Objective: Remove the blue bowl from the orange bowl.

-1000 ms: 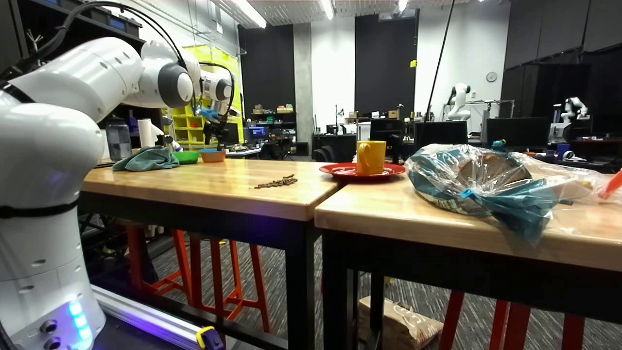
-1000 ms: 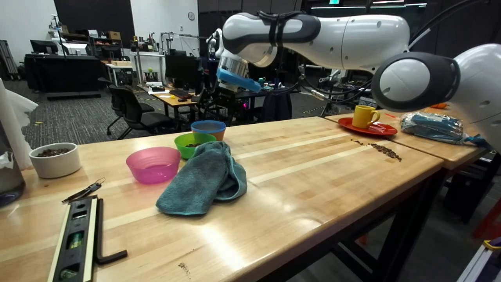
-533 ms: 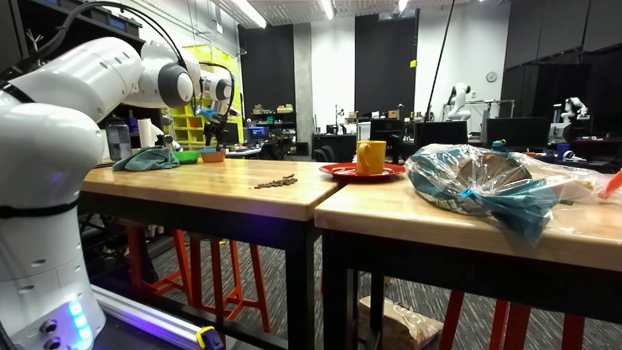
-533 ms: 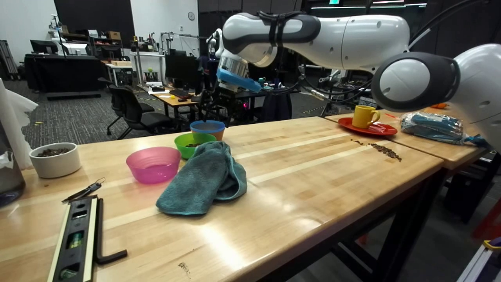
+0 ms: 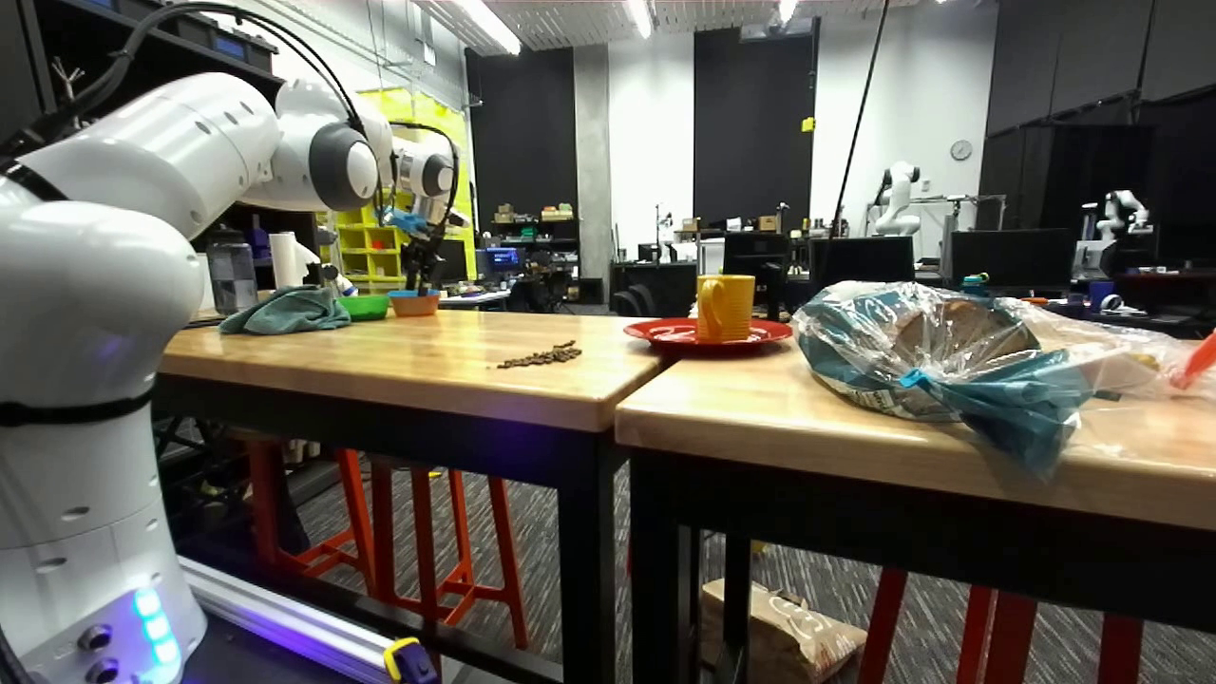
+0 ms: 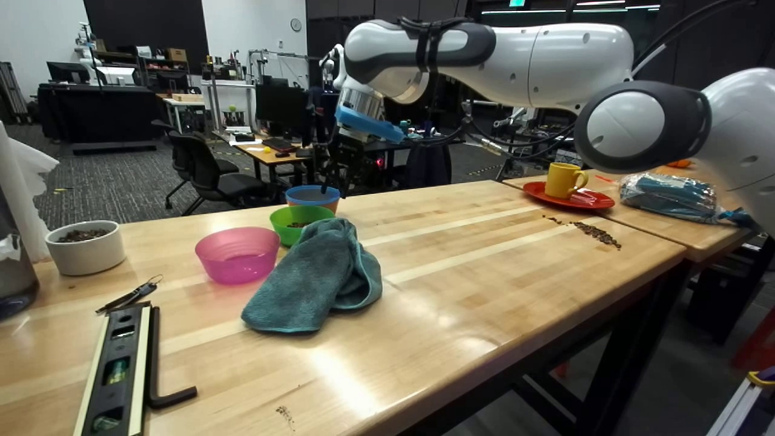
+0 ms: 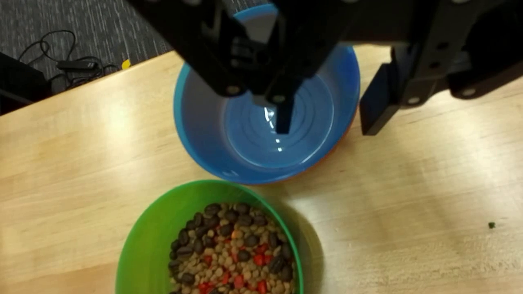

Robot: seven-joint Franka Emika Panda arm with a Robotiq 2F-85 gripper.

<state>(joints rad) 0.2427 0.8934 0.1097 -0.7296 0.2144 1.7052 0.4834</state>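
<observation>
The blue bowl is nested inside the orange bowl, near the table's far edge. In the wrist view the blue bowl looks empty, and only a thin sliver of orange shows beneath its rim. My gripper is over the bowls, jaws partly apart. One of its fingers reaches into the blue bowl; the opposite one stands just outside the right rim, and whether it touches is unclear. Nothing is clamped between them. Both exterior views show the gripper low at the blue rim, pointing down.
A green bowl holding beans and lentils sits close beside the stacked bowls. Nearby are a pink bowl and a teal towel. A red plate with a yellow mug stands farther along the table.
The jaws have drawn closer together. The nested bowls have slid a little to the left in the second exterior view. The arm itself looks almost still.
</observation>
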